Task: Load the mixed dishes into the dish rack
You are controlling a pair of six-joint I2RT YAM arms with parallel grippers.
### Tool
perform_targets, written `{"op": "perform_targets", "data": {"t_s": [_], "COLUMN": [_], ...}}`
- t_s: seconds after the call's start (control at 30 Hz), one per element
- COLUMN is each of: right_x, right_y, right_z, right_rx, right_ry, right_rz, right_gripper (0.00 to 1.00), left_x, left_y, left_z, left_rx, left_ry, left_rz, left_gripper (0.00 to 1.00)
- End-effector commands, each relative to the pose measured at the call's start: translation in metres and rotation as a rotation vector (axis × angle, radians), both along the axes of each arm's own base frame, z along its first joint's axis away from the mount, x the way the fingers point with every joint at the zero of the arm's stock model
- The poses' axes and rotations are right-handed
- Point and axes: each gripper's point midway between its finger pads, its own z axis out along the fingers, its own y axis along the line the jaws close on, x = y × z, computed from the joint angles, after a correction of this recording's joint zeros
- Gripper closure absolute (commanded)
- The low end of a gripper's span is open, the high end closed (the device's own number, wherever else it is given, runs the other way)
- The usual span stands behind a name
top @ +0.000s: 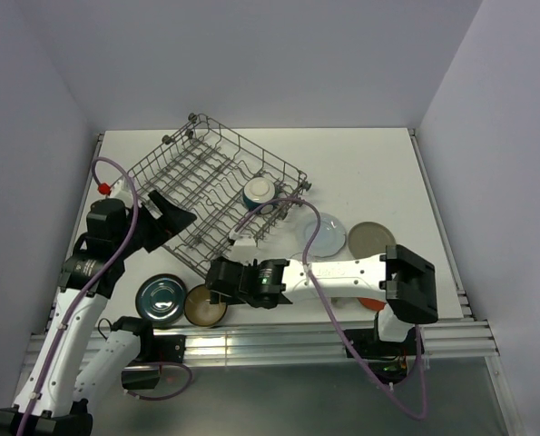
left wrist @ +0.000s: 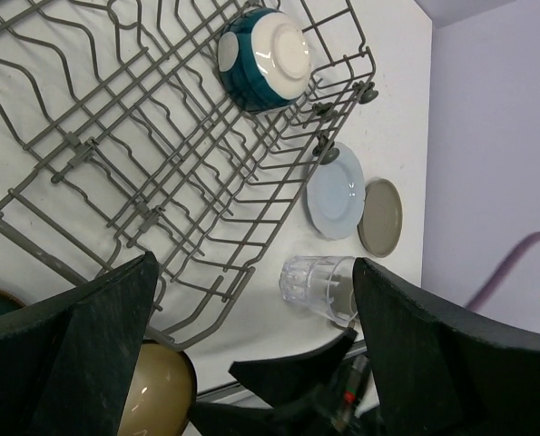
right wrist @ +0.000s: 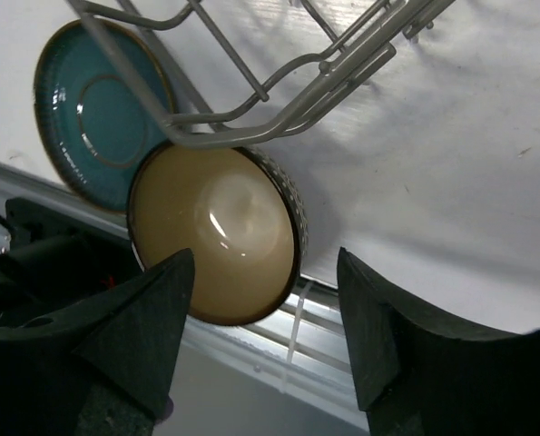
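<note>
The grey wire dish rack [top: 206, 182] lies at the table's left-centre, with a bowl with teal sides and a cream base [top: 259, 191] upside down in its right end. The dark teal dish [top: 163, 298] and brown bowl [top: 204, 306] sit at the near edge. My right gripper [top: 219, 282] is open, low beside the brown bowl [right wrist: 215, 236], which lies between its fingers. My left gripper [top: 167, 215] is open and empty over the rack's left corner. The clear glass [left wrist: 317, 287] lies on its side by the rack. No grey mug shows.
The pale blue plate [top: 324, 234] and a grey-tan saucer [top: 372, 240] lie right of the rack. A red-orange saucer [top: 369, 305] peeks from under my right arm. A metal rail runs along the table's near edge [right wrist: 342, 327]. Walls close in the left, back and right.
</note>
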Motion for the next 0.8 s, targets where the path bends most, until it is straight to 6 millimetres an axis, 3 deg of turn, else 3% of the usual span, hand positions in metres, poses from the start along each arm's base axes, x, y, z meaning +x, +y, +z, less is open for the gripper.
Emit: {"op": "perform_targets", "data": {"t_s": [0.0,0.27,0.43,0.53,0.63,0.77], "right_x": [0.004,-0.005,-0.011,-0.015,-0.022,-0.033], "right_y": [0.013,0.015,0.022,0.021,0.015,0.005], "right_z": [-0.012,-0.051,-0.066,-0.071,-0.071,-0.063], "right_rx": [0.048,-0.010,-0.023,-0.038,-0.066,-0.095], "right_ry": [0.016,0.051,0.070,0.069,0.058,0.024], "right_rz": [-0.073,-0.076,-0.055,-0.047,-0.039,-0.035], "right_gripper": [0.30,0.34,0.44,0.57,0.79,1.00], "left_x": [-0.007,-0.012,-0.013,-0.015,-0.015,-0.016], "left_y": [-0.003,-0.002,-0.004,-0.003,-0.002,-0.004], "left_z": [0.008,0.009,0.007,0.008,0.010,0.014], "left_rx": [-0.018,-0.018,-0.026,-0.019,-0.014,-0.020], "left_ry": [-0.017,-0.021,-0.018,-0.021,-0.020,-0.027], "left_rz": [-0.019,-0.024,-0.032,-0.030,-0.029,-0.041], "left_gripper": [0.06,0.06,0.06,0.06,0.06,0.06]}}
